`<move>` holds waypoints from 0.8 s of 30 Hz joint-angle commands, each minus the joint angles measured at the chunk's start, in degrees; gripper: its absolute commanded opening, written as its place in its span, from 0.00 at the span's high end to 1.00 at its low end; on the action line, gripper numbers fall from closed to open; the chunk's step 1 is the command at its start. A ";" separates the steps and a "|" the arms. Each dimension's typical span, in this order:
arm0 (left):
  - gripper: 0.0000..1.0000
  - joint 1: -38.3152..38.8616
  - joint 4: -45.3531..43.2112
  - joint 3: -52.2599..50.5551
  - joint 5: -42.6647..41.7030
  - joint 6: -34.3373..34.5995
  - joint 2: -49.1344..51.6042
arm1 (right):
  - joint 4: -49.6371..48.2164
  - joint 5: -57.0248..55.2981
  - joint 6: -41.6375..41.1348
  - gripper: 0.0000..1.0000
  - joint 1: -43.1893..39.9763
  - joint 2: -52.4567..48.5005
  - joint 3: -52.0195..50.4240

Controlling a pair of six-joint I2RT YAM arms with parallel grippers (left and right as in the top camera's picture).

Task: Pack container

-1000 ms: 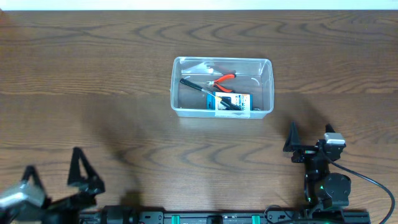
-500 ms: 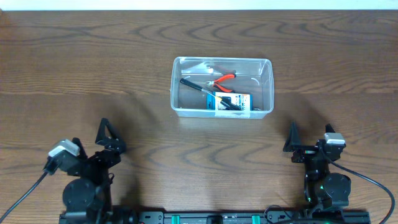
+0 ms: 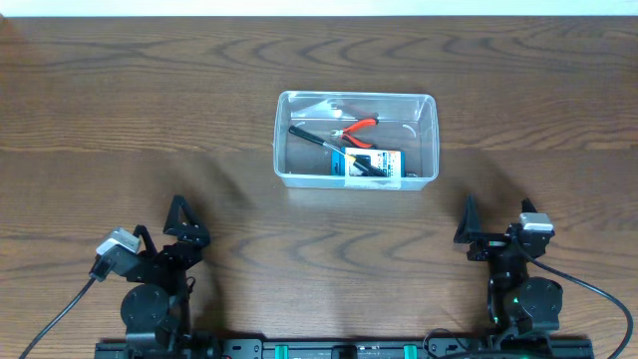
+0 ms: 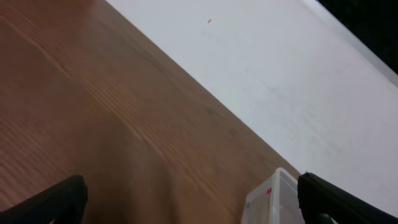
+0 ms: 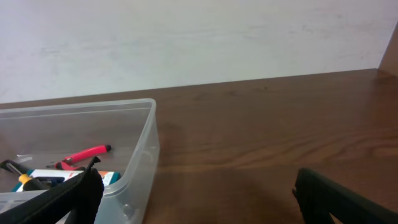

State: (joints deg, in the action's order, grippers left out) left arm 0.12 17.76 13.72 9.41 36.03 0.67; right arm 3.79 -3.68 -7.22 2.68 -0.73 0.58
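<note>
The clear plastic container (image 3: 278, 142) stands at the middle of the wooden table. Inside it lie red-handled pliers (image 3: 359, 127), a black-handled tool (image 3: 311, 137) and a blue packaged item (image 3: 373, 163). My left gripper (image 3: 159, 225) is open near the front left edge, well short of the container, with nothing between its fingers. My right gripper (image 3: 496, 221) is open at the front right, also empty. The left wrist view catches one container corner (image 4: 273, 196) beside the right fingertip of that gripper (image 4: 196, 211). The right wrist view shows the container's wall (image 5: 142, 152) and pliers (image 5: 84, 154) left of that gripper (image 5: 199, 208).
Bare brown wood surrounds the container on all sides. A white wall (image 5: 186, 37) runs along the table's far edge. Both arm bases (image 3: 150, 309) sit on a black rail at the front edge.
My left arm has swung in from the front left corner toward the right and a little forward. The right arm and the container have not moved.
</note>
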 commanded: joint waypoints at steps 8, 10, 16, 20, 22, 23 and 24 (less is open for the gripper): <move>0.02 0.24 -0.33 -3.41 0.07 0.28 -0.57 | 0.02 -0.59 -0.46 0.01 -0.90 0.42 -0.26; 0.02 0.24 -0.35 -4.39 0.07 0.33 -0.57 | 0.02 -0.59 -0.44 0.01 -0.90 0.42 -0.26; 0.02 0.24 -0.35 -6.95 0.09 0.28 -0.57 | 0.04 -0.59 -0.44 0.01 -0.90 0.42 -0.26; 0.02 0.24 -0.52 -8.41 0.09 -0.31 -0.57 | 0.02 -0.59 -0.46 0.01 -0.90 0.42 -0.26; 0.02 0.24 -0.98 -8.50 0.11 -2.23 -0.57 | 0.02 -0.59 -0.46 0.01 -0.90 0.42 -0.26; 0.02 0.24 -1.01 -8.50 0.11 -3.19 -0.57 | 0.02 -0.59 -0.44 0.01 -0.90 0.42 -0.26; 0.02 0.24 -1.01 -8.50 0.11 -3.85 -0.57 | 0.02 -0.59 -0.46 0.01 -0.90 0.42 -0.26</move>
State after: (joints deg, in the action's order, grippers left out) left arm 0.12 16.80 6.66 9.41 35.14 0.58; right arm 3.79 -3.68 -7.25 2.68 -0.73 0.58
